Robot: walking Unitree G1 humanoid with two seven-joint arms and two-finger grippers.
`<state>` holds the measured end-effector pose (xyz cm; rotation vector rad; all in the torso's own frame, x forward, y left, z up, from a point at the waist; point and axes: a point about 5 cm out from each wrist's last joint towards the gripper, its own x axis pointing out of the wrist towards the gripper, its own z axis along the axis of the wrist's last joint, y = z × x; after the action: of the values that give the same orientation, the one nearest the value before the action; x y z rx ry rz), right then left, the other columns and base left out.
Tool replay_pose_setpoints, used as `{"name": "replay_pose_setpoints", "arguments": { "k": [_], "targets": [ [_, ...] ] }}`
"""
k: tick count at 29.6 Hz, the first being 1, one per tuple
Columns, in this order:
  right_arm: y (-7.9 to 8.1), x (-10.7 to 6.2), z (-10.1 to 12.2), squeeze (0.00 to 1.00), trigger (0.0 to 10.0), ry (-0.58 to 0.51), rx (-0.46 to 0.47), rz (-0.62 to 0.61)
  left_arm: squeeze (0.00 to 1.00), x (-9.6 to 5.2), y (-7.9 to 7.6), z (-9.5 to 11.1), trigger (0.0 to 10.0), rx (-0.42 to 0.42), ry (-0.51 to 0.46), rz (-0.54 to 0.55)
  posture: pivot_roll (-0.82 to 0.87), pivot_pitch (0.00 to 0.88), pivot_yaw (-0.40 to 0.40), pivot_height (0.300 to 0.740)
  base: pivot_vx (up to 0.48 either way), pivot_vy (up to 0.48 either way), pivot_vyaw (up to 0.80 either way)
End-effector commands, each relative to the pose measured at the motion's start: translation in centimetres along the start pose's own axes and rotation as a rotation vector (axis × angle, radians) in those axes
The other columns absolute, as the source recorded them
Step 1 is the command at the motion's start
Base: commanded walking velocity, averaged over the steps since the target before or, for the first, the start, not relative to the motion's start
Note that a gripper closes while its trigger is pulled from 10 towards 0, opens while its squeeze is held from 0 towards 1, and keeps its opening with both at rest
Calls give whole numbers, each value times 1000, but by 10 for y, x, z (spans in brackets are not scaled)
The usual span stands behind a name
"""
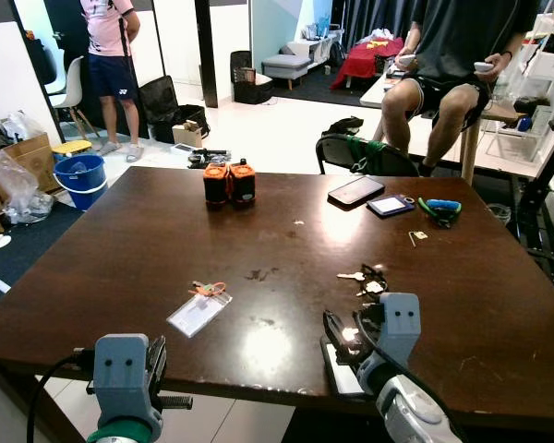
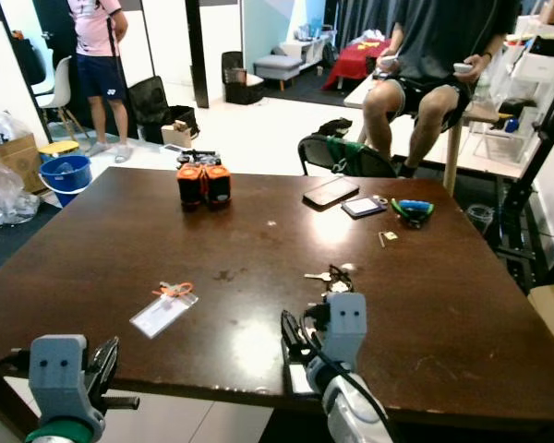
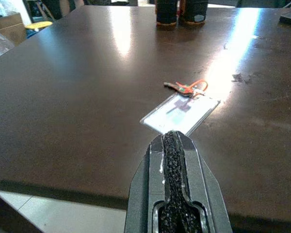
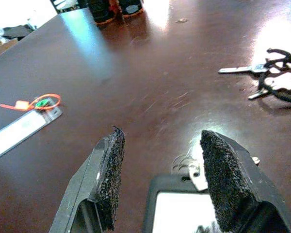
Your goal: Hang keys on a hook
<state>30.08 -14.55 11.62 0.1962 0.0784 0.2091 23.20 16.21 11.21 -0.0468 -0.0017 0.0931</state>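
Note:
A bunch of keys (image 1: pixel 365 280) with a black ring lies on the dark wooden table (image 1: pixel 120 249), right of centre; the right wrist view shows the keys (image 4: pixel 276 80) beyond and to one side of the fingers. My right gripper (image 4: pixel 161 133) hovers open just above the table's near edge, short of the keys, with a black-framed card holder (image 4: pixel 184 206) lying under it. The right gripper (image 1: pixel 335 330) holds nothing. My left gripper (image 3: pixel 172 138) is shut and empty, off the near left edge of the table. No hook can be made out.
A clear badge card with an orange loop (image 1: pixel 198 312) lies left of centre. Two orange-and-black items (image 1: pixel 229 183), a phone (image 1: pixel 355 190), a small wallet (image 1: pixel 390 205) and blue-green pliers (image 1: pixel 440 209) sit at the far side. One person sits (image 1: pixel 448 55) beyond the table; another stands (image 1: pixel 111 65) far left.

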Motion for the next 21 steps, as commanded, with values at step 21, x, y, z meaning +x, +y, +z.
{"name": "replay_pose_setpoints", "arguments": {
  "k": [21],
  "targets": [
    [-3,-4,-9,0,10000,40,9,-19,0,-2,1,-4,10000,25,28,-9,-132,5,116,740,-12,0,0]
  ]
}}
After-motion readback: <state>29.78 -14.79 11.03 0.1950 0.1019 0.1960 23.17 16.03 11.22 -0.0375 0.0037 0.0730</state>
